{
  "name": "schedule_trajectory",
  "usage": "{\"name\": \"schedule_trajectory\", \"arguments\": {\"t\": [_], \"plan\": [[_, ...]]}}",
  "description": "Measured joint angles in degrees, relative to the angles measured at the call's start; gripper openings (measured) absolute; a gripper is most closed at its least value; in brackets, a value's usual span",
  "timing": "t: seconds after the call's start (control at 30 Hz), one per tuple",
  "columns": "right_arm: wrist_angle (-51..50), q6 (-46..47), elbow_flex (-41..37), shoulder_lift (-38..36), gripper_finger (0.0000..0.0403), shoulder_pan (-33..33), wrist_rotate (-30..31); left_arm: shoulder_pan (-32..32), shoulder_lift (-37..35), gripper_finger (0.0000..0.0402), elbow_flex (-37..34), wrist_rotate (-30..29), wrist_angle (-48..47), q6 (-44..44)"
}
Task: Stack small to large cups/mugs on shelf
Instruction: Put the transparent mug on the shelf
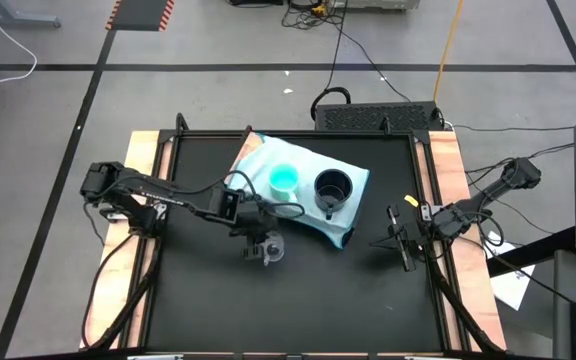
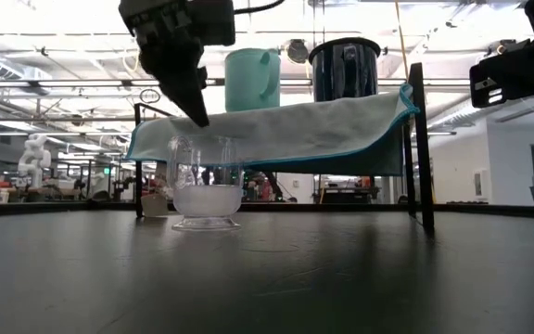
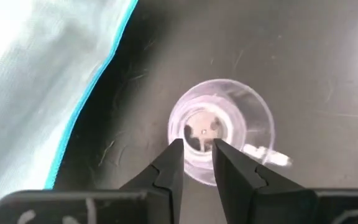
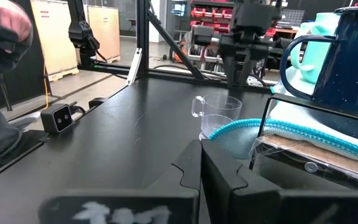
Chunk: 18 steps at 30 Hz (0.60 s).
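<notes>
The tiny clear glass cup (image 2: 207, 181) stands upright by its base on the black tabletop, just in front of the shelf (image 1: 353, 225). It also shows in the left wrist view (image 3: 219, 127). The teal-inside mug (image 1: 285, 178) and the black mug (image 1: 333, 188) stand side by side on the light blue shelf. My left gripper (image 3: 197, 146) hangs right above the glass cup's rim, fingers pointing down with a narrow gap, touching nothing; it also shows in the low view (image 2: 198, 116). My right gripper (image 1: 401, 245) waits shut and empty near the table's right edge.
The shelf stands on thin dark legs (image 2: 421, 148), with open room under it. A light blue cloth drapes over its front edge (image 2: 276, 134). Bare black tabletop (image 1: 298, 300) lies toward the near edge. A person shows at the edge of the right wrist view (image 4: 2, 37).
</notes>
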Motion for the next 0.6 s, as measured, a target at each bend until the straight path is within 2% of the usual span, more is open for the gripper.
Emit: {"name": "schedule_trajectory", "arguments": {"t": [0.33, 0.6], "plan": [[-0.70, 0.42, 0.00, 0.13, 0.0000, 0.02, -0.02, 0.61, 5.44, 0.0086, -0.11, -1.15, -2.00, -0.39], [-0.45, 0.46, 0.00, 0.83, 0.0000, 0.02, -0.02, 1.20, 4.86, 0.0086, -0.02, -1.04, -1.70, 0.46]]}}
